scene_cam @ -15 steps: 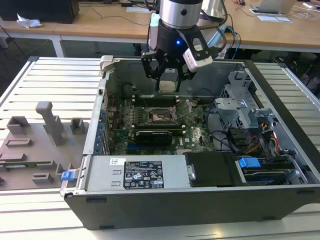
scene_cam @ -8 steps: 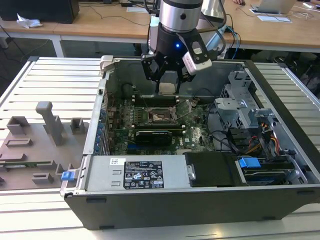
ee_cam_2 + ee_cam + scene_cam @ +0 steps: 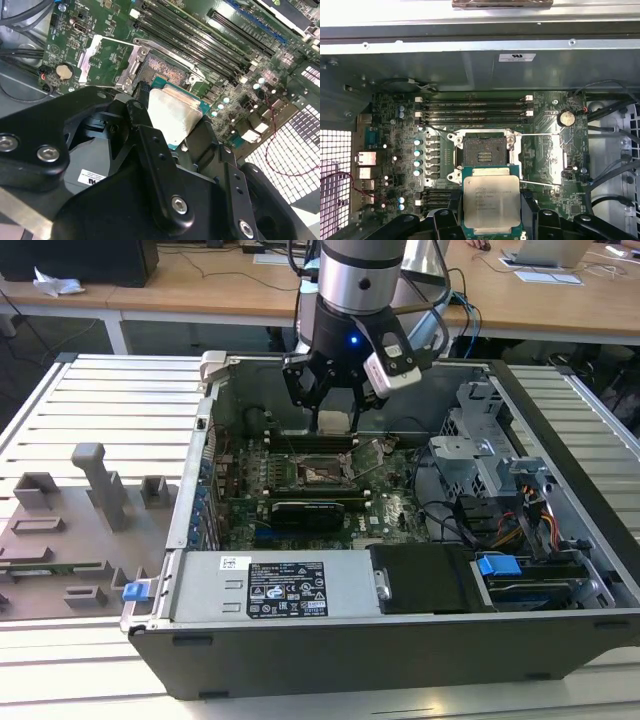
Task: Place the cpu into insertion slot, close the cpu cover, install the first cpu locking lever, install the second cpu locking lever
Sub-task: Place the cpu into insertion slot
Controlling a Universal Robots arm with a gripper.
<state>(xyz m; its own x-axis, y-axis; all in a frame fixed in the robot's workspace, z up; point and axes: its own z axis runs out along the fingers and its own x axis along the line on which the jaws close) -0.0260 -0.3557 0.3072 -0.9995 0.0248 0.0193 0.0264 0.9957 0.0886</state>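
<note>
Steel power supply box [image 3: 270, 585] with a label runs along the near wall of the open computer case [image 3: 560, 630]. A grey fixture plate [image 3: 75, 530] lies on the slatted table [image 3: 110, 400] at the exterior view's left. Beyond the box lies the green motherboard [image 3: 390, 505], and above it hangs the gripper [image 3: 335, 418], pointing down.

The jaws are clamped on the cpu [image 3: 491, 202]. In the first wrist view a black finger [image 3: 529, 212] presses on each of two opposite edges, so the chip sits level between them with its silver-tan top facing the camera. It is held raised above the board, apart from the insertion slot [image 3: 485, 152], whose pin grid lies bare. The cpu cover [image 3: 542, 160] is swung open and stands at a slant just beside the slot, at the exterior view's right of it, near a coin battery [image 3: 565, 118].

The second wrist view looks along the gripper's black body and catches the chip's green edge under the metal top. The first wrist view gives the slot square-on, with the memory slots [image 3: 475, 112] beyond it and then the case's far wall.

The exterior view adds the arm's silver wrist [image 3: 352, 285], a drive cage [image 3: 480, 440] at the right, and wooden desks [image 3: 200, 290] farthest off.
</note>
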